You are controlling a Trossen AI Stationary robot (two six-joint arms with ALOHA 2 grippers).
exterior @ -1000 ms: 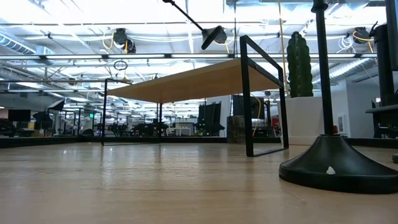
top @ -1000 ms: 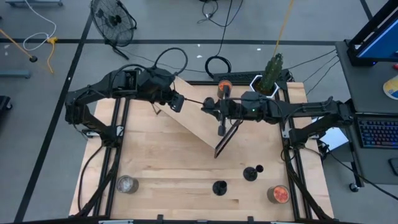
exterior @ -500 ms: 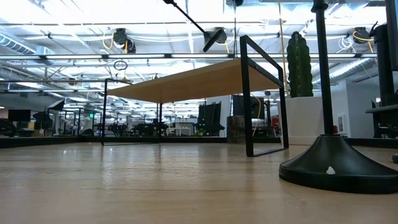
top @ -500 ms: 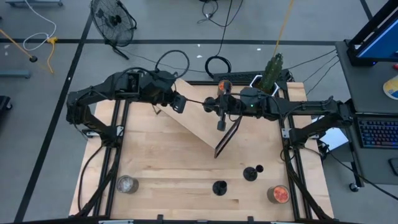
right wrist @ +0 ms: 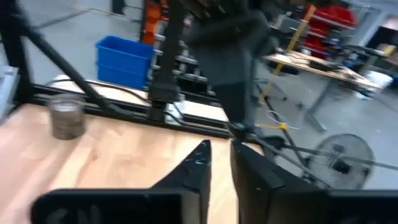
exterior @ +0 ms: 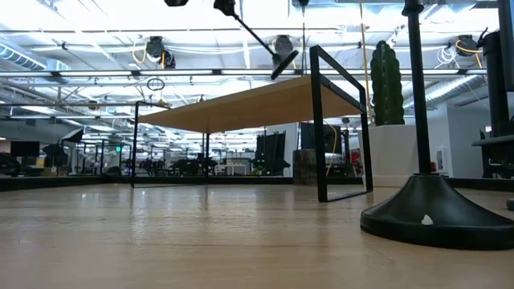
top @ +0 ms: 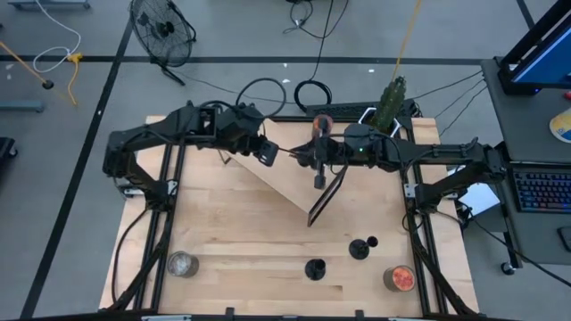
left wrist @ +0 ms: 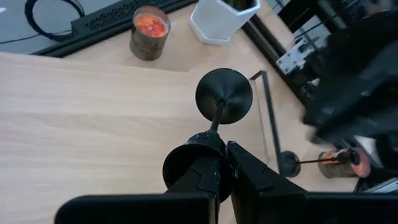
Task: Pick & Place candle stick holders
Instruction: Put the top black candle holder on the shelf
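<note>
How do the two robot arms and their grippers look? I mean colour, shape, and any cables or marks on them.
Both arms, the left arm and the right arm, are black, built of jointed tube-like segments, with dark cables running beside them. The left gripper has two black, wedge-shaped fingers that taper to narrow tips, with small pale scuff marks near the tips. The right gripper has the same black tapering fingers. No lettering can be made out.

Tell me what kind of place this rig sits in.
Probably a robotics lab or workshop: the wooden table sits in a black frame on a grey floor with a fan, while the low view shows a long hall with exposed ceiling pipes.
</note>
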